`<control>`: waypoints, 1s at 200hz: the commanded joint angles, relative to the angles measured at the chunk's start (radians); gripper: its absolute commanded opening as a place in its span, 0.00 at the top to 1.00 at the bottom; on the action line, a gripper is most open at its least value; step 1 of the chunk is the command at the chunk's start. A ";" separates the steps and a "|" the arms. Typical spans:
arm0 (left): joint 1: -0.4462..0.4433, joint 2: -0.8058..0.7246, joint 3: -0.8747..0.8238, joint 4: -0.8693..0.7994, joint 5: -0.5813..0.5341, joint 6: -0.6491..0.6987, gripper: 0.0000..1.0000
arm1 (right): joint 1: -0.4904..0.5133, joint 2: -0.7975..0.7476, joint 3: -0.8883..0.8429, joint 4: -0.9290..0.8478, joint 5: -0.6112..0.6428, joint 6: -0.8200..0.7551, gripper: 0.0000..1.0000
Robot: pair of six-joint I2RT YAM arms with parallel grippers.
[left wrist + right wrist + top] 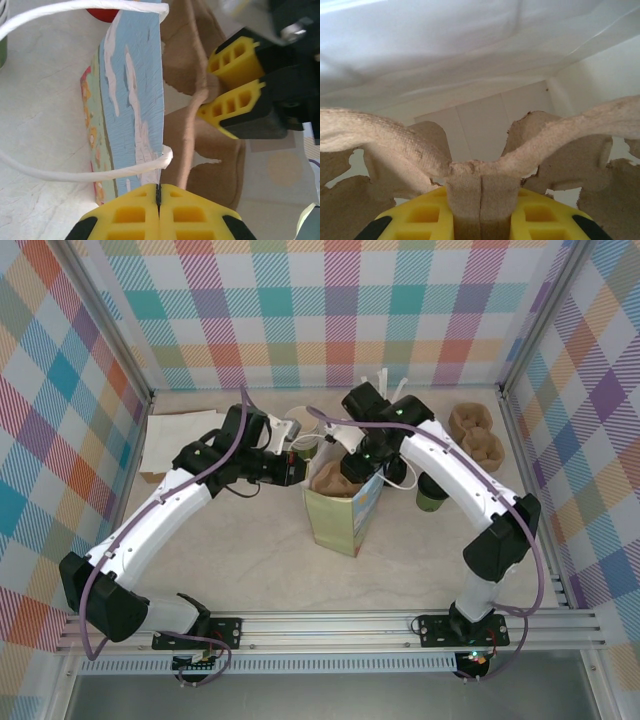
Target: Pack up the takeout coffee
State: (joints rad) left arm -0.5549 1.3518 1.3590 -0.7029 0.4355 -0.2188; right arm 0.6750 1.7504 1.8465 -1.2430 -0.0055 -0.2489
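A paper bag point(338, 525) with a blue printed side point(135, 90) stands open mid-table. My left gripper point(298, 468) point(158, 192) is shut on the bag's rim by a white handle point(75, 172). My right gripper point(352, 462) point(481, 200) point(212, 90) is shut on the centre tab of a brown cardboard cup carrier point(330, 480) point(395, 140) point(210, 165), which sits in the bag's mouth. A dark green cup point(432, 498) stands half hidden under the right forearm. I cannot tell whether it carries a black lid.
Another green cup point(305, 447) stands behind the left gripper. Spare brown carriers point(475, 435) lie at the back right and a white sheet point(185, 440) at the back left. White sticks point(375, 380) rise behind the right wrist. Checked walls enclose the table.
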 commanded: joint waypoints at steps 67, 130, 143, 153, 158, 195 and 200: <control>-0.029 -0.029 0.047 0.015 -0.056 -0.088 0.96 | 0.026 0.062 0.040 -0.068 0.013 -0.021 0.83; -0.028 -0.029 0.051 0.012 -0.161 -0.157 0.97 | 0.029 0.028 0.015 -0.050 0.004 -0.019 0.83; -0.028 -0.029 0.048 0.026 -0.151 -0.158 0.98 | 0.031 0.026 0.004 -0.052 0.005 -0.021 0.83; -0.029 -0.033 0.044 0.040 -0.138 -0.157 0.98 | 0.033 0.033 -0.001 -0.056 0.011 -0.023 0.83; -0.028 -0.035 0.041 0.048 -0.132 -0.156 0.98 | 0.036 0.038 -0.004 -0.058 0.014 -0.024 0.83; -0.030 -0.053 0.030 0.072 -0.104 -0.151 0.98 | 0.044 0.077 0.009 -0.070 0.026 -0.024 0.83; -0.029 -0.055 0.029 0.070 -0.104 -0.151 0.98 | 0.044 0.082 0.012 -0.073 0.025 -0.024 0.82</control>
State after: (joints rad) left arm -0.5739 1.3392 1.3735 -0.6899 0.3222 -0.3599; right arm 0.7074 1.8046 1.8576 -1.2701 0.0193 -0.2523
